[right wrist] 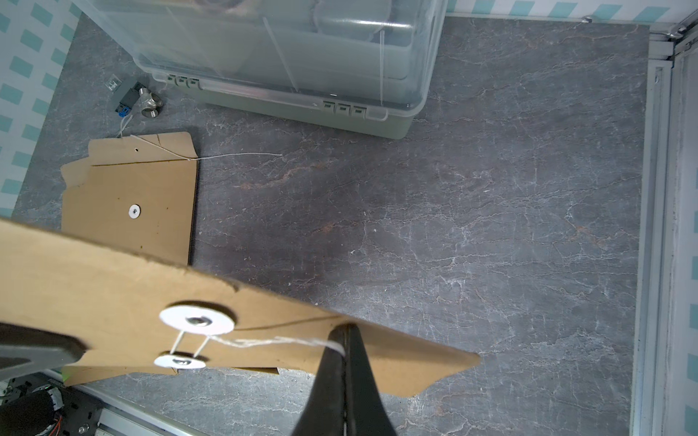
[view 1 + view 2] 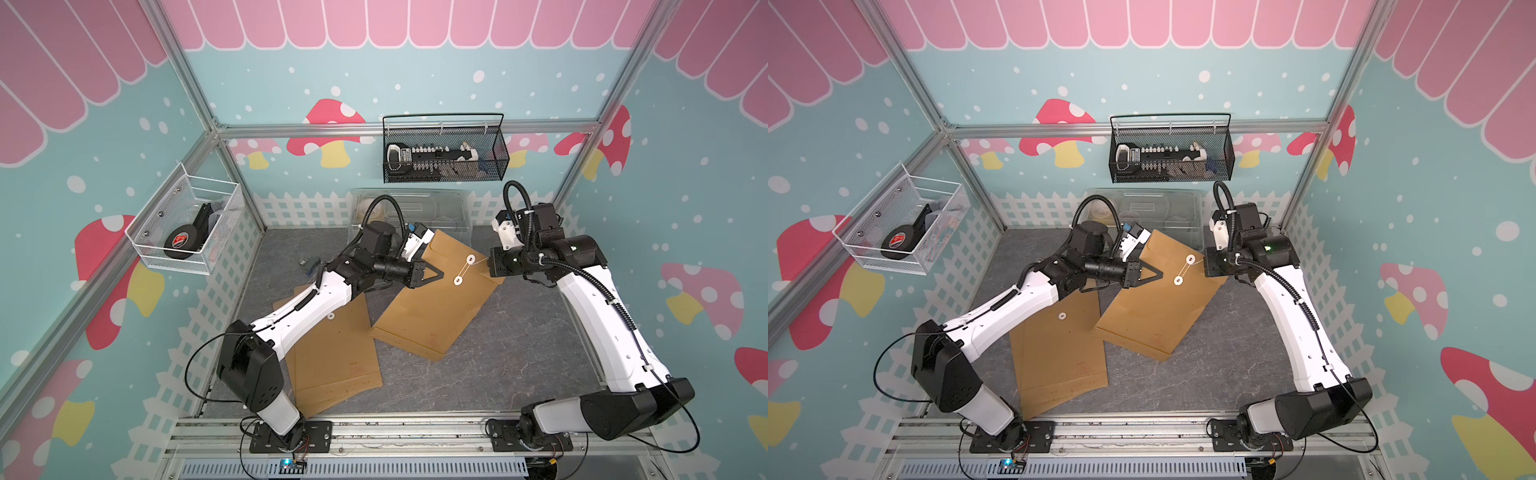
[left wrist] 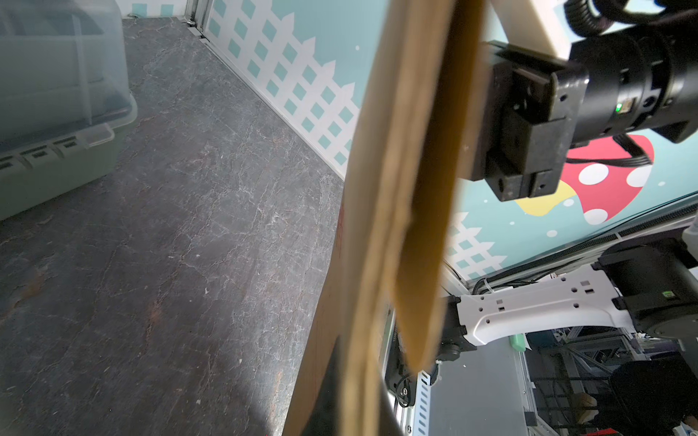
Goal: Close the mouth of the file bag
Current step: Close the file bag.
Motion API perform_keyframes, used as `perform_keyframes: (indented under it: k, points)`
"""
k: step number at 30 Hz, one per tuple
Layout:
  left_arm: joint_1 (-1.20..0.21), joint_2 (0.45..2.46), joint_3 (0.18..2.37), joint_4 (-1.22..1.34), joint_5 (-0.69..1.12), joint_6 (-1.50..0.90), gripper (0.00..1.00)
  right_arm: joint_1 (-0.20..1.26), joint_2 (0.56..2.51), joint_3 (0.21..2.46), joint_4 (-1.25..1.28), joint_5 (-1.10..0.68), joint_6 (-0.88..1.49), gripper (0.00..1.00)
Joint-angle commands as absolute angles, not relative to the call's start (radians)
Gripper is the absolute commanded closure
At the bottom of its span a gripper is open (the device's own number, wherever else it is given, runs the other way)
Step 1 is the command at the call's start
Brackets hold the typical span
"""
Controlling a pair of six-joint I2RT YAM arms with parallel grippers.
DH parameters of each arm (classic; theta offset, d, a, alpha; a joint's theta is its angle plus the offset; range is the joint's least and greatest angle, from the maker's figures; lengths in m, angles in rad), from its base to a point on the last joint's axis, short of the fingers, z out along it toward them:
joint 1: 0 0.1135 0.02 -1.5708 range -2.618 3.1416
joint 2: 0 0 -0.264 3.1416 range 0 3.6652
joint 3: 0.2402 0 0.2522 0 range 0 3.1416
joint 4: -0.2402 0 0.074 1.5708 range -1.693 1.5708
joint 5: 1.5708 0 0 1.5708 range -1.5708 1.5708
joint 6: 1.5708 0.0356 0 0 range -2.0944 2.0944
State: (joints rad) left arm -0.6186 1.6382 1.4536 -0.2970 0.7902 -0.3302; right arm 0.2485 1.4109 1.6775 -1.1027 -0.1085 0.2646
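Grey tabletop point(image 2: 519, 353), back-centre: left hand point(image 2: 439, 276) pinches the light, floppy file bag point(image 2: 428, 324) by its side edge. Right hand point(image 1: 345, 341) clamps the thin string point(image 1: 264, 342); probably slippery, so hold it near the discs point(image 1: 196, 321).

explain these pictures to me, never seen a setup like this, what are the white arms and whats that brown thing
These are two robot arms mounted at the front of a table, each ending in a pair of fingers. The two wide pictures look down from a double camera overhead, so they nearly match. The other two come from a small camera on each wrist. The left fingers pinch the edge of a brown file bag, holding that end up. The right fingers are shut on its white string, which runs from two white discs. More file bags lie flat on the table, and a clear plastic box stands at the back.
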Motion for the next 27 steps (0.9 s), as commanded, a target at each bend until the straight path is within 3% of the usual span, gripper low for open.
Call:
perform_keyframes:
  k: [1, 10, 15, 27]
  points:
    - [-0.623, 1.620, 1.465, -0.273, 0.819, -0.329, 1.00, 0.245, 1.426, 1.690, -1.110, -0.124, 0.248, 0.96]
    - [-0.624, 1.623, 1.462, -0.291, 0.821, -0.321, 1.00, 0.236, 1.437, 1.713, -1.115, -0.129, 0.246, 0.86]
    - [-0.625, 1.627, 1.461, -0.309, 0.822, -0.308, 1.00, 0.236, 1.453, 1.751, -1.133, -0.163, 0.245, 1.00]
    - [-0.629, 1.626, 1.474, -0.327, 0.815, -0.290, 1.00, 0.237, 1.496, 1.796, -1.175, -0.128, 0.228, 1.00]
